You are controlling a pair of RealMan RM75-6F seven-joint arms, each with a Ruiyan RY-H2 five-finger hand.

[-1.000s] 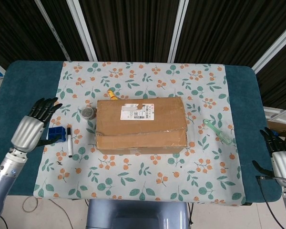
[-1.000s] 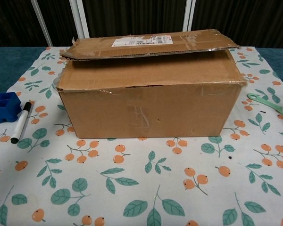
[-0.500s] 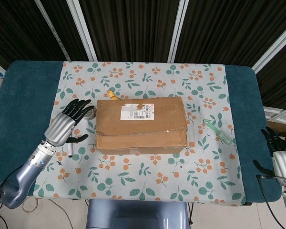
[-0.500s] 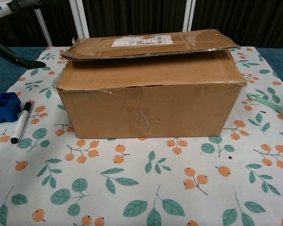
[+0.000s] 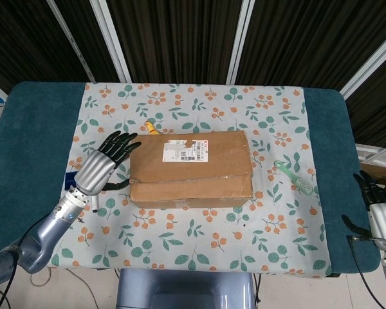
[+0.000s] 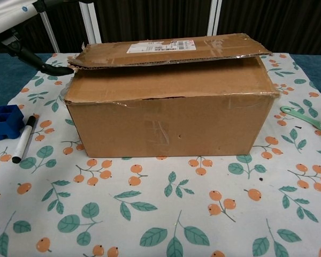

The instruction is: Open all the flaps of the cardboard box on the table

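A brown cardboard box sits mid-table, its long top flaps lying down; the far flap with the white label is raised slightly above the near one. My left hand hovers just left of the box with fingers spread, fingertips close to the box's left top edge, holding nothing. The chest view shows part of the arm and hand, with a dark finger beside the flap's left corner. My right hand stays off the table's right edge, fingers apart and empty.
A floral cloth covers the table. Left of the box lie a blue block and a black-capped marker. A green brush lies to the right. A yellow object pokes out behind the box.
My left hand has swung in from the table's left side to the box's left end, lowering toward the top edge. The right hand and the box have not moved.
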